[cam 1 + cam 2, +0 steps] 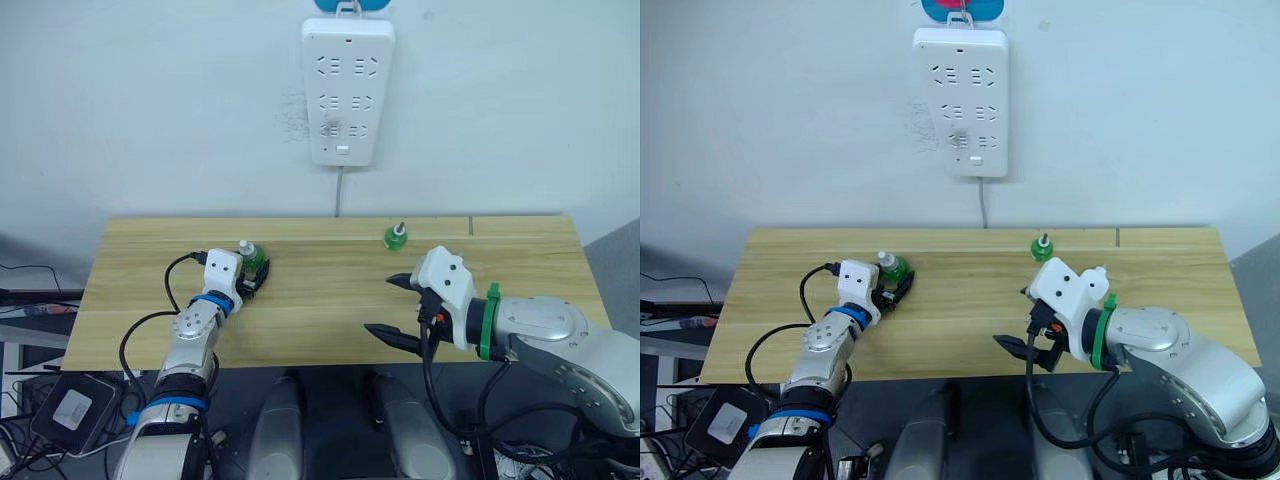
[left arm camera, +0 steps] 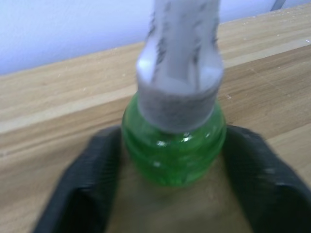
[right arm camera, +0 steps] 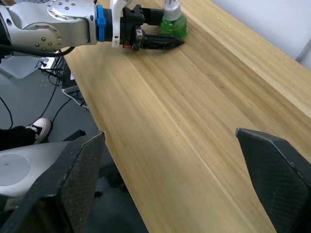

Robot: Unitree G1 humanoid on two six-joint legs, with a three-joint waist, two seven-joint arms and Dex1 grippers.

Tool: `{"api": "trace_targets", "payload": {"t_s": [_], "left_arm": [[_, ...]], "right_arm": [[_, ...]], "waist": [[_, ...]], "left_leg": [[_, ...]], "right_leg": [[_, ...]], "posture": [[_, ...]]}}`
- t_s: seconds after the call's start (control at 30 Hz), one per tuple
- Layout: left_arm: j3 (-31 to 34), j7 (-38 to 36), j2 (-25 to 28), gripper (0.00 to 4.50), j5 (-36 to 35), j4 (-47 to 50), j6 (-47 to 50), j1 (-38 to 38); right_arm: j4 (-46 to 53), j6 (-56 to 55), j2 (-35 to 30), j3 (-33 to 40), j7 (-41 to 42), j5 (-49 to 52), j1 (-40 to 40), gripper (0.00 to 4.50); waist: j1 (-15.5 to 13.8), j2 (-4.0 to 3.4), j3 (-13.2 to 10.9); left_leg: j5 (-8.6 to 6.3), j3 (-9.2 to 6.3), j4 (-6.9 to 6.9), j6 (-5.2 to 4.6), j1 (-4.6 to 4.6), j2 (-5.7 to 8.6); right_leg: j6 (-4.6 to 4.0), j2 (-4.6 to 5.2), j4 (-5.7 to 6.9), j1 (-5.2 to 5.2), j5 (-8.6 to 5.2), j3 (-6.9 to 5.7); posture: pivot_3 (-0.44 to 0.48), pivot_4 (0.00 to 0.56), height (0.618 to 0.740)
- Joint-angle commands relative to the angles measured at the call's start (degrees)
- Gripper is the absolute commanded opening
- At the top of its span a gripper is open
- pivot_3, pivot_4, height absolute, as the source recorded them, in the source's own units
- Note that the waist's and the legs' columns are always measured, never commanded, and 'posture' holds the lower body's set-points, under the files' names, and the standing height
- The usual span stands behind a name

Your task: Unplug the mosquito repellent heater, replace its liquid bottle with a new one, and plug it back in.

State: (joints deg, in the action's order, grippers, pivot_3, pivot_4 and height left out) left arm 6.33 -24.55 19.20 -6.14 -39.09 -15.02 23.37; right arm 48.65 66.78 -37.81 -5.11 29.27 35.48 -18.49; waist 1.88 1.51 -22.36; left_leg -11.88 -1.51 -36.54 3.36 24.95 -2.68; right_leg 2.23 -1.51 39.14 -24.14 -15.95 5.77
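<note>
A long wooden table [image 1: 330, 300] runs across the middle of the head views, and two green liquid bottles stand on it, well apart. One green bottle [image 1: 252, 255] with a pale cap sits at the left of the frame between the black fingers of the left gripper [image 1: 256, 272]; in the left wrist view the fingers [image 2: 82, 184] flank the bottle's round green body [image 2: 172, 150] on both sides, close against it, though whether they press it cannot be told for sure — they look closed around it. The second green bottle [image 1: 396, 236] stands alone near the table's far edge, right of centre, with nothing touching it. The right gripper [image 1: 398, 308] hangs over the near right part of the table, its two fingers spread wide and empty; the right wrist view shows bare wood between them. On the wall at the top centre hangs a white power strip [image 1: 347, 88] with three rows of sockets, its cord [image 1: 338, 192] dropping behind the table. The mosquito repellent heater cannot be made out with certainty. At the lower left, below the table, lie black cables [image 1: 30, 275] and a dark box [image 1: 68, 410].
</note>
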Motion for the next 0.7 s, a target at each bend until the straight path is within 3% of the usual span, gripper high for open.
{"api": "trace_targets", "payload": {"t_s": [0.03,0.2,0.33,0.5,0.7], "left_arm": [[-0.9,-0.8,0.6,2.21,1.2,1.0,-2.1,-1.8],[-4.2,-8.8,4.1,2.21,0.4,13.9,-0.5,-6.7],[-8.2,-19.4,7.7,2.21,-5.2,29.6,10.2,-8.0],[-15.4,-38.2,15.4,2.21,-16.1,44.9,30.5,0.2],[-19.5,-46.7,16.6,2.21,-17.1,43.6,36.5,9.8]], "right_arm": [[2.4,-0.8,0.0,2.0,-0.9,0.9,1.3,4.50],[0.9,-3.9,0.5,1.9,-1.4,-0.5,2.2,4.50],[0.1,-6.6,1.0,3.6,-0.2,0.8,2.5,4.50],[0.2,-6.1,3.6,6.3,0.5,7.0,-0.2,4.50],[-3.3,-7.6,6.9,1.8,-1.9,5.5,-6.0,4.50]], "waist": [[0.0,0.00,0.0],[0.0,0.02,0.0],[-0.3,0.05,0.1],[-0.2,0.28,0.8],[1.0,0.43,3.6]], "left_leg": [[0.01,0.00,0.08,0.02,0.01,0.00],[0.18,0.00,0.49,0.31,0.01,0.00],[0.22,-0.12,0.55,0.39,0.07,0.05],[0.27,-0.22,0.49,0.45,0.23,0.19],[0.27,-0.33,0.47,0.43,0.33,0.51]], "right_leg": [[0.01,0.02,-0.08,0.00,0.00,-0.01],[0.04,0.36,-0.17,-0.09,-0.02,-0.07],[0.06,0.49,-0.17,-0.12,-0.03,-0.25],[0.07,0.49,-0.20,-0.13,-0.03,-0.37],[0.05,0.48,-0.23,-0.16,-0.02,-0.52]], "posture": [[-0.037,0.438,0.740],[-0.015,0.382,0.740],[-0.007,0.331,0.740],[-0.031,0.253,0.740],[-0.048,0.183,0.740]]}}
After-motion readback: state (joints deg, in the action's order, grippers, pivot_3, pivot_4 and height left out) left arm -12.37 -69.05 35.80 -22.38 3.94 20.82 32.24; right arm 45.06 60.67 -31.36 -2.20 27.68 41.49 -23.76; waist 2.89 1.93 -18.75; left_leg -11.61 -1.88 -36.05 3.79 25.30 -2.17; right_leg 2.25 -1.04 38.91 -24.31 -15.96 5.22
